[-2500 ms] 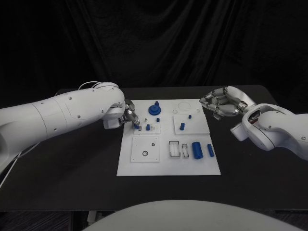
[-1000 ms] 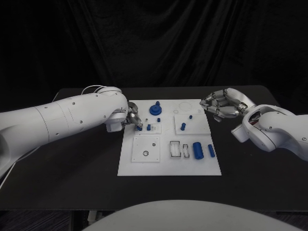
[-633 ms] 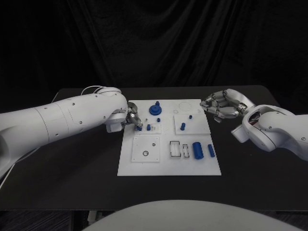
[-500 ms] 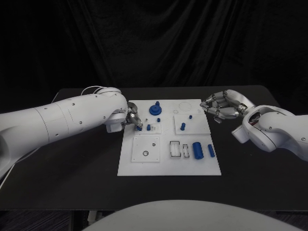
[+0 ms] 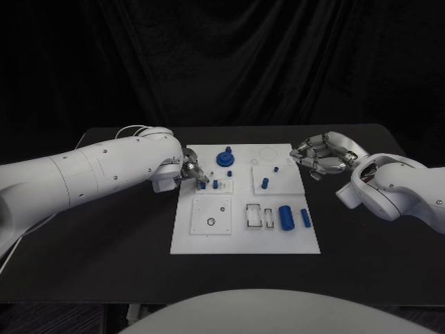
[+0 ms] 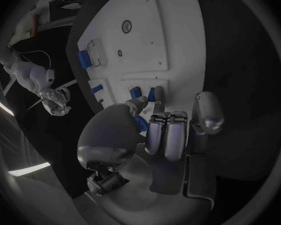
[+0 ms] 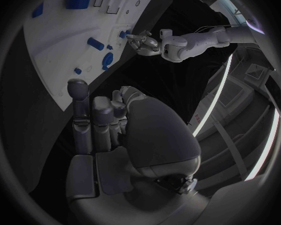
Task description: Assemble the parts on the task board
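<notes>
a: parts (image 5: 284, 217) look like small stiff plastic pegs, light and slick; you'd pinch each by its sides. they sit across the task board (image 5: 245, 240) at table centre. the small peg (image 5: 201, 185) lies at nine o'clock of the board.
b: and your hands?
a: left hand (image 5: 188, 172) has its fingertips on that peg; i can't tell if it's pinched. right hand (image 5: 321, 155), curled and empty, hovers at the board's two o'clock. since 2.5 seconds ago both have barely shifted.

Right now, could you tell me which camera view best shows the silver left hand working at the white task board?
The left wrist view: the silver left hand is large there, its fingertips at small blue parts on the white task board. In the head view the hand is small and partly behind its arm. The right wrist view shows it tiny and far off.
</notes>
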